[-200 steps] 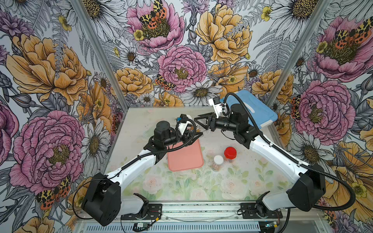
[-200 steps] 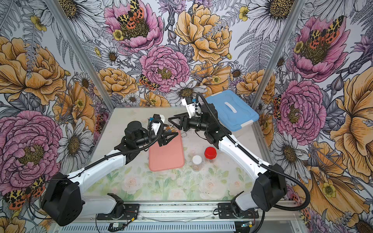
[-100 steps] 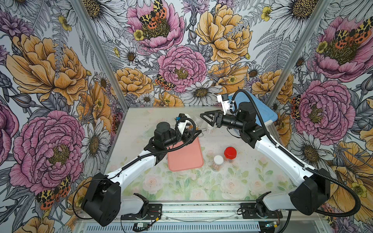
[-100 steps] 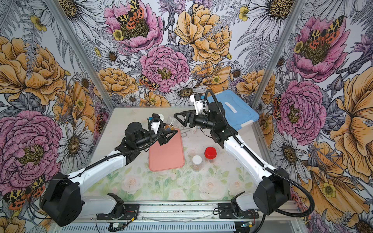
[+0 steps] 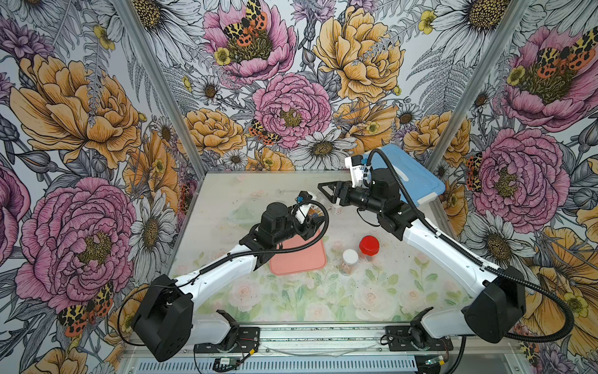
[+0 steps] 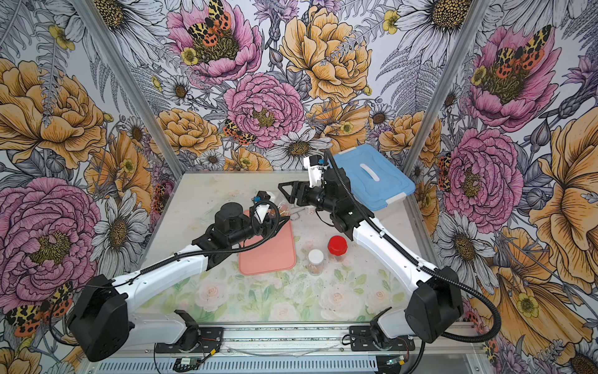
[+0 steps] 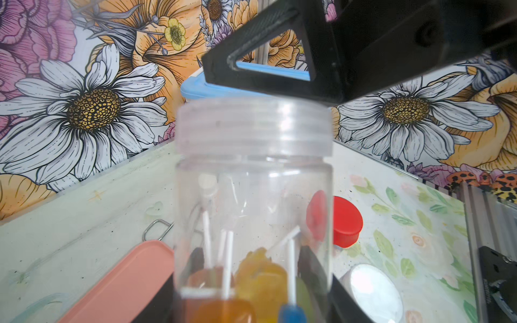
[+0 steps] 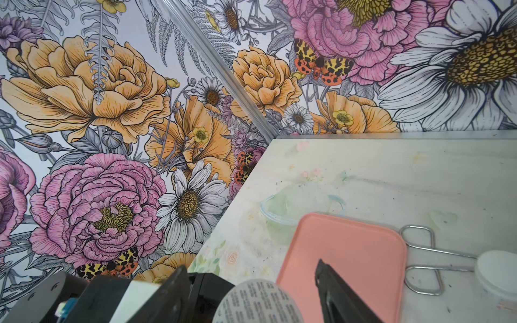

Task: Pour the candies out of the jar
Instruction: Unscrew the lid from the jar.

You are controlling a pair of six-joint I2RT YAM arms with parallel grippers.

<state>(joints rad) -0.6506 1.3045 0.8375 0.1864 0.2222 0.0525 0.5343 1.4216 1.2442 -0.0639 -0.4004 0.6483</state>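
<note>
**Figure.** The jar [image 7: 253, 195], its translucent screw cap still on, was clamped at the base in the left gripper [image 5: 311, 221] above the 12 o'clock edge of the pink tray [image 5: 297, 259]. The candies [image 7: 260, 275] lay heaped at the gripped end. The right gripper [image 5: 327, 193], jaws apart and holding nothing, hung at the jar's 1 o'clock with one finger just over the screw cap. A white lid [image 8: 498, 271] and a wire tool [image 8: 419, 260] lay on the table [image 5: 291, 301] at the tray's 1 o'clock.

Hazards, as I judged them from where I stood:
- (a) Uncapped and tipped toward 1 o'clock, the mouth would pass beyond the tray and the candies would scatter on the table.
- (b) The near finger could catch the rim and twist the slick jar in its low grip.
- (c) The sticks might bridge at the neck.
- (d) A grey printed disc [image 8: 257, 302] showed between the right jaws. Whether it sealed the mouth I could not tell; if it did, nothing would leave even with the cap off.
</note>
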